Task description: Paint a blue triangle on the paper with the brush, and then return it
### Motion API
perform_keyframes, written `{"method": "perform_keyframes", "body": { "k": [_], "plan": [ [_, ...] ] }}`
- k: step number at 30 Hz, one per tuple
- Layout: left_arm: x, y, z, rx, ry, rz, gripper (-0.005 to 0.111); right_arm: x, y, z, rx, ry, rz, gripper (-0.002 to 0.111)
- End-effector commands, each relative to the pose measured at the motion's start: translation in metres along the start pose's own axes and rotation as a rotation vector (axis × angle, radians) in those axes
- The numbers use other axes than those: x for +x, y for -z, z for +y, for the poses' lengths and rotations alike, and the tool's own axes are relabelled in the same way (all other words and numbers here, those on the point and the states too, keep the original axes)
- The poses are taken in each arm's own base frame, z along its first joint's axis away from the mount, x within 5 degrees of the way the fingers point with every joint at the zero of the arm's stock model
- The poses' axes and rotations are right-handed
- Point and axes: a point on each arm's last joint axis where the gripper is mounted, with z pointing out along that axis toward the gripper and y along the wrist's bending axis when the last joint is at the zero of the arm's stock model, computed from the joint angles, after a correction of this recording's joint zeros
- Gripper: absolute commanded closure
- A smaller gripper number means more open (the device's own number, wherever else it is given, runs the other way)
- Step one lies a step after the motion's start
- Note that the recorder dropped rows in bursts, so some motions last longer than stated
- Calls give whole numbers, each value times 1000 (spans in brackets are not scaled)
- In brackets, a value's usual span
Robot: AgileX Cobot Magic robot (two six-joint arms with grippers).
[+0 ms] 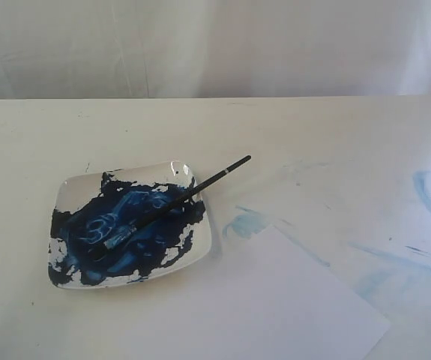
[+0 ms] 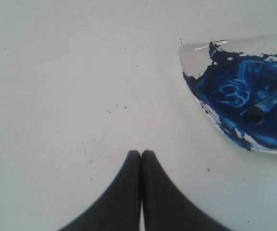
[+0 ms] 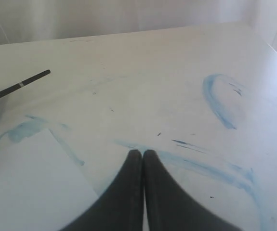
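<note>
Status: brush [image 1: 178,200] is lying loose in the dish [image 1: 76,196], on the left of the exterior view. The bristle end sits in the dark-blue paint near the dish's middle. The black handle runs up and to the right, crosses the rim and sticks out over the tabletop [image 1: 200,127]. In the left wrist view I see the brush [image 2: 268,102] tip resting in the paint, with the dish [image 2: 193,55] apart from the jaws.

Left jaws: closed, fingertips [image 2: 133,166] pressed together, gripping nothing. Bare tabletop is under them; they are well above it.

Right jaws: closed too, fingertips [image 3: 133,166] touching, gripping nothing. They sit over tabletop streaked with pale-blue smears [image 3: 220,101]. The handle end of the brush [image 3: 18,86] is in that view, well apart from the jaws.

Paper [image 1: 275,300] lies flat on the tabletop, right of the dish and nearer the camera. What I see of it is plain white. Its right edge is clear, but the left edge blends into the tabletop and I can't place it. In the right wrist view the paper [image 3: 27,187] is near the jaws. One pale smear [image 1: 246,223] sits between dish and paper, with more streaks farther right.
</note>
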Motion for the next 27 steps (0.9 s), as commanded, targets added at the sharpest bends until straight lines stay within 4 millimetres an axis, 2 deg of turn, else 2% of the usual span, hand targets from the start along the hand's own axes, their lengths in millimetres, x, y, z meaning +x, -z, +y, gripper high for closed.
{"method": "perform_keyframes", "body": {
  "k": [1, 10, 17, 27],
  "plan": [
    [1, 0, 0, 3, 2, 0, 107, 1, 0, -1, 6, 13, -9, 108],
    [0, 0, 0, -1, -2, -16, 107, -16, 1, 0, -3, -13, -189, 108],
    [-21, 2, 2, -19, -5, -243, 107, -17, 2, 0, -2, -11, -199, 108],
    [-36, 8, 3, -29, 16, -428, 107, -17, 2, 0, -1, 0, -199, 108]
  ]
}}
